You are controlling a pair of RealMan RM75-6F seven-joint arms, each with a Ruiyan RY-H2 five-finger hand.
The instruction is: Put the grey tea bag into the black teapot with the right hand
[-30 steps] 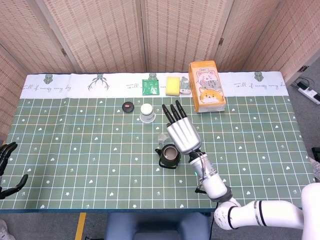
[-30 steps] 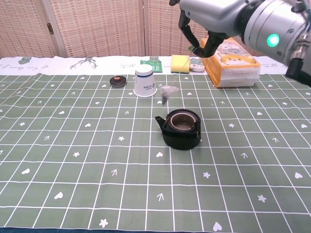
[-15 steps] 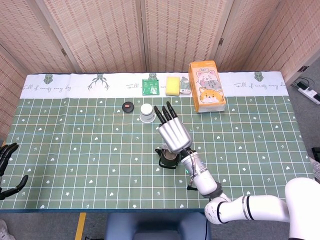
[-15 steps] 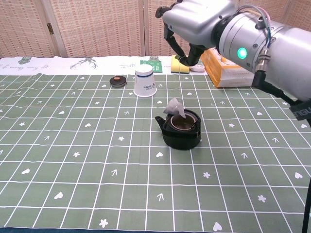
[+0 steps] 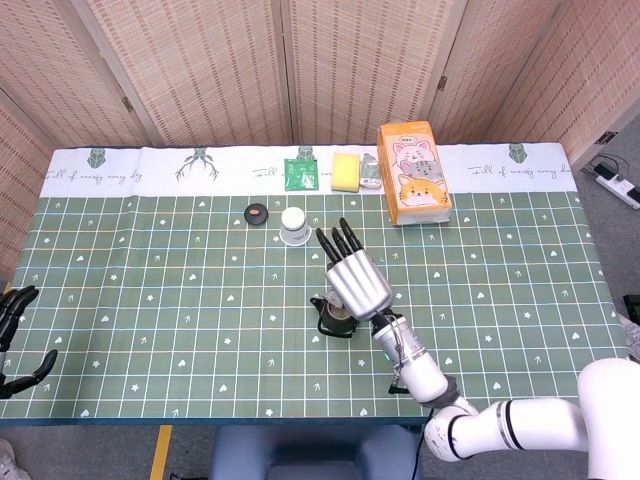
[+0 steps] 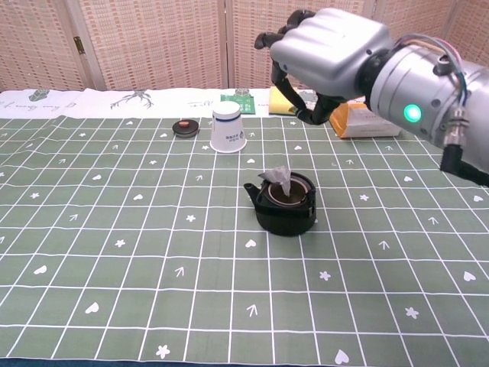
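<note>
Reed screens stand behind a counter (image 5: 150, 300) spread with a green grid-patterned cloth. Above the middle of it the right hand (image 6: 325, 50) hangs with its fingers (image 6: 286, 84) curled downward and apart, the tea bag's string held between them. Directly under it sits the black teapot (image 6: 285, 203), lid off, spout toward the robot's left. The grey tea bag (image 6: 276, 179) rests at the pot's open mouth, leaning on the rim on the spout side and poking up above it; its string still runs to the hand. Behind the pot stands an upturned white paper cup (image 6: 228, 127), and beside that lies a small black lid (image 6: 186, 127). Along the far white border of the cloth lie a green packet (image 5: 300, 173), a yellow sponge (image 5: 346, 171) and an orange cat-printed box (image 5: 412, 185). At the counter's left edge the left hand (image 5: 18, 345) shows, its dark fingers spread and holding nothing.
</note>
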